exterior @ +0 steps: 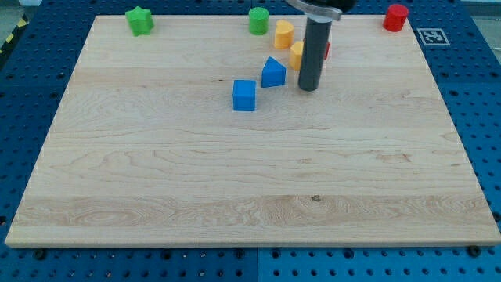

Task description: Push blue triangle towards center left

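Observation:
The blue triangle [272, 72] lies on the wooden board [250, 172] near the view's top, a little right of the middle. My tip [309, 87] stands just to the triangle's right, a small gap away. A blue cube [244, 95] sits down-left of the triangle, close to it.
A yellow block [283, 34] sits above the triangle. Another yellow block [297, 54] and a red block [326, 49] are partly hidden behind the rod. A green star [139, 20], a green cylinder [258, 20] and a red cylinder [396, 16] line the top edge.

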`<move>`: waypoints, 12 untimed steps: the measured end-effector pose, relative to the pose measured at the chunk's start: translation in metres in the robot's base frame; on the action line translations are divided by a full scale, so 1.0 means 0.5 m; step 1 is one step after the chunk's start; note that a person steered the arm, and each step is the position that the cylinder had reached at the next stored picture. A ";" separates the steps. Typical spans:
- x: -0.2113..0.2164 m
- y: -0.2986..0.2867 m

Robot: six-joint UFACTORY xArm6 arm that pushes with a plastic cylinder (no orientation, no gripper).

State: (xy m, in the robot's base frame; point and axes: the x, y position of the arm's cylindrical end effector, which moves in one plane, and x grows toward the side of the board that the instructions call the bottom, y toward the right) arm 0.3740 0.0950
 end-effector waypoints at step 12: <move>0.042 -0.285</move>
State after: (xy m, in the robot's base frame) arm 0.3949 -0.0474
